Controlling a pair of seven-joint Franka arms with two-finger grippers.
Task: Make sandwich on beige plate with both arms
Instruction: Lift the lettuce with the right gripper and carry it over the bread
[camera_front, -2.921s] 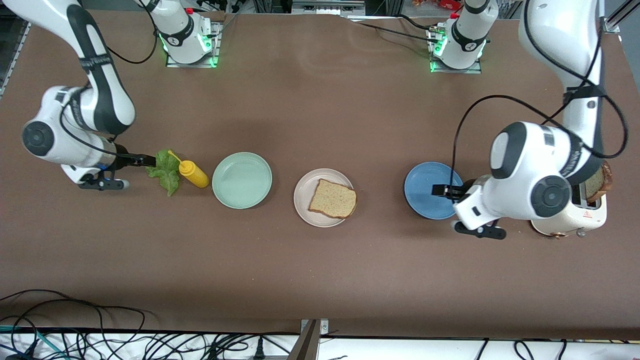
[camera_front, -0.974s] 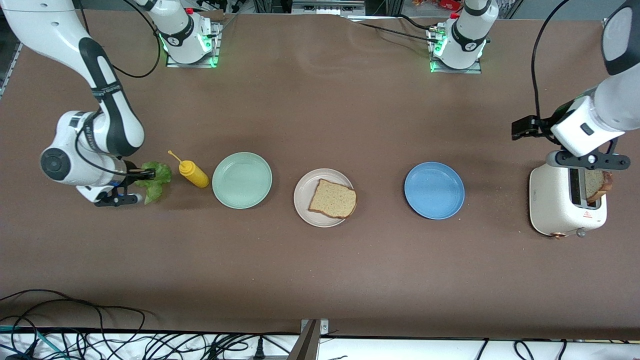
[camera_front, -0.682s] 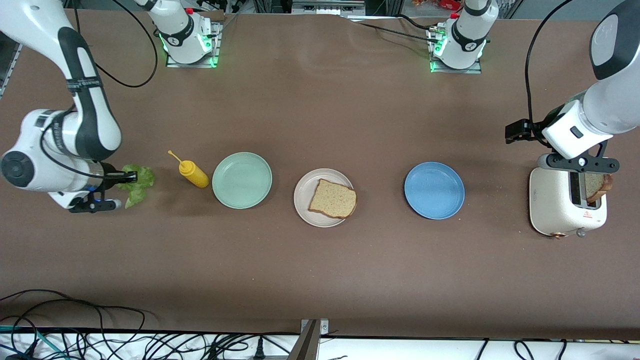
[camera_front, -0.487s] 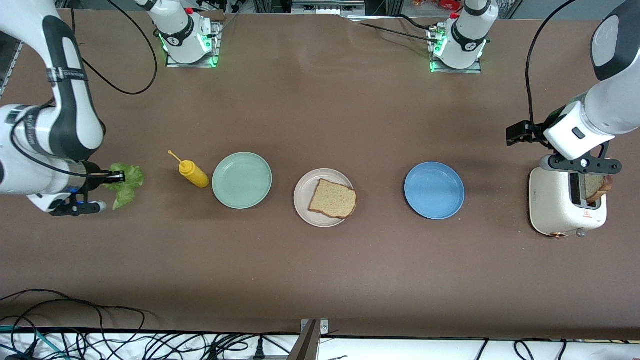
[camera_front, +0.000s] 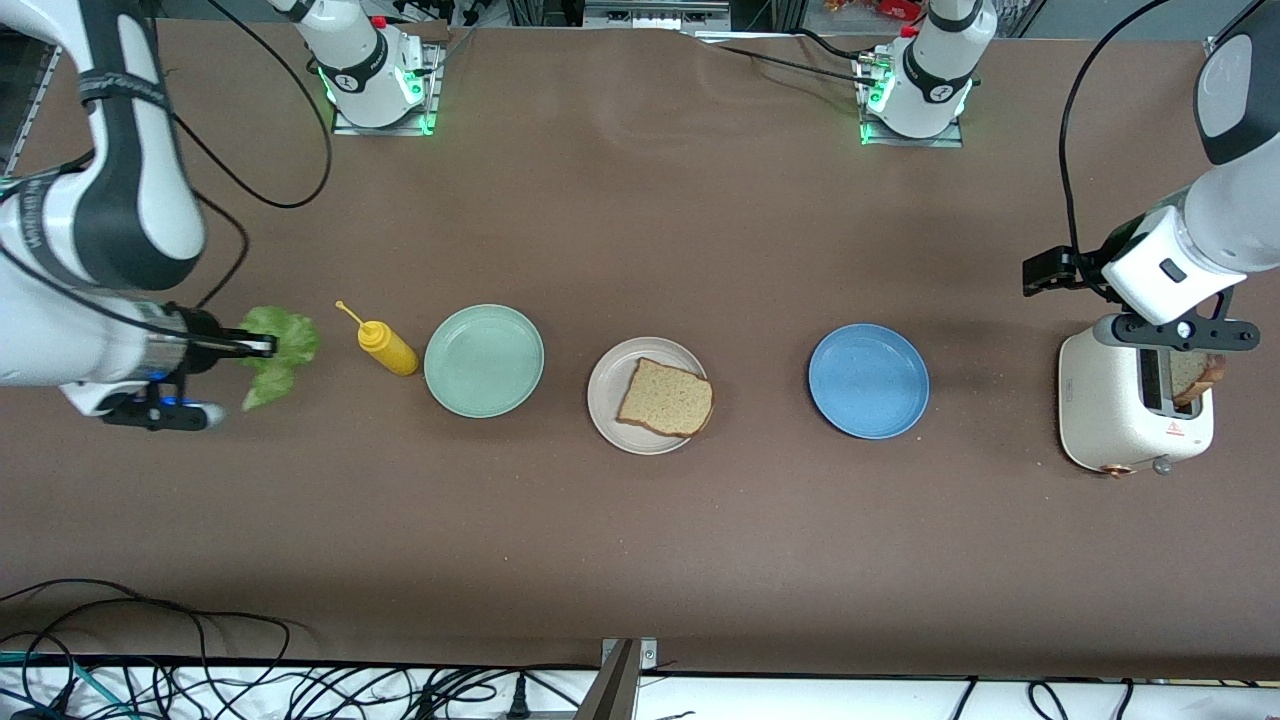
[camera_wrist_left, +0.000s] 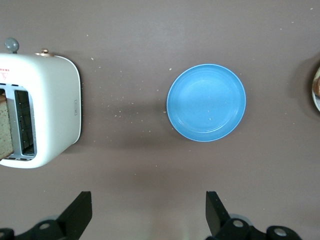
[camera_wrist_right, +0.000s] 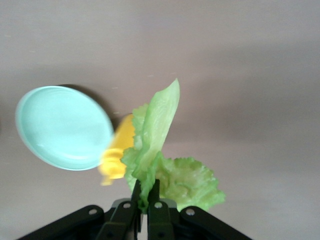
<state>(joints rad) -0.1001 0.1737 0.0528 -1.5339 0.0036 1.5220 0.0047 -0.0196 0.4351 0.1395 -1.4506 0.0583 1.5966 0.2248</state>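
The lettuce has risen off the brown tabletop, pinched in the right pincer; the left pincer gapes beside the toaster.

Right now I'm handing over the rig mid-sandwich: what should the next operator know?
Right gripper: shut on the lettuce leaf, lifted at the right arm's end of the table.
Left gripper: open, empty, over the table beside the toaster.
Done: one bread slice on the beige plate.
Left: lettuce onto that slice, then the second slice, which sits in the toaster, on top.
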